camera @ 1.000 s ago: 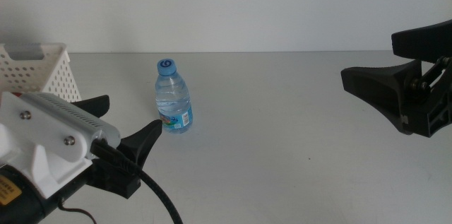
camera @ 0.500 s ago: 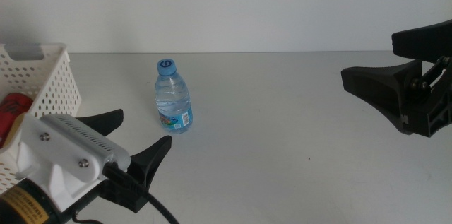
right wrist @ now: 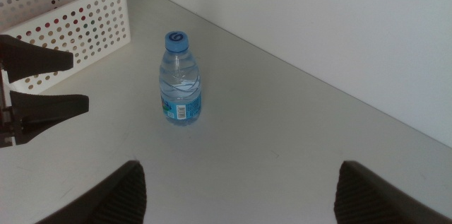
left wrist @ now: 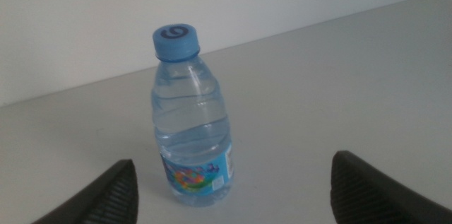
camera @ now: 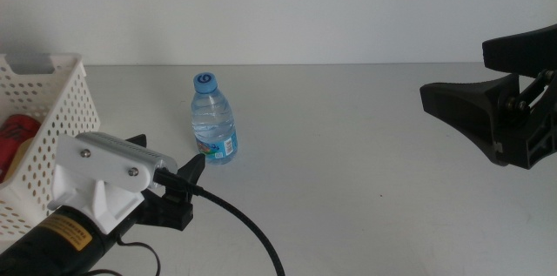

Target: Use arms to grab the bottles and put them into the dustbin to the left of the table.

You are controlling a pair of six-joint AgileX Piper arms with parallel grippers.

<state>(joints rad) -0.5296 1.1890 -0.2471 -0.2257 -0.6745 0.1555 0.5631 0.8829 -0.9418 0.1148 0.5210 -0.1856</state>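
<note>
A short clear water bottle with a blue cap stands upright on the grey table. It also shows in the left wrist view and the right wrist view. My left gripper is open and empty, just short of the bottle on its near left, with the bottle centred ahead of its jaws. My right gripper is open and empty, held above the table's right side. The white dustbin stands at the left with a red can inside. A yellowish item shows beside the can.
The dustbin's holed wall stands close to the left arm. The left gripper's jaws show in the right wrist view between dustbin and bottle. A white wall backs the table.
My left arm has sunk and moved toward the picture's right, uncovering the dustbin and the red can. Its jaws now point at the water bottle. The right arm and the bottle have not moved.
</note>
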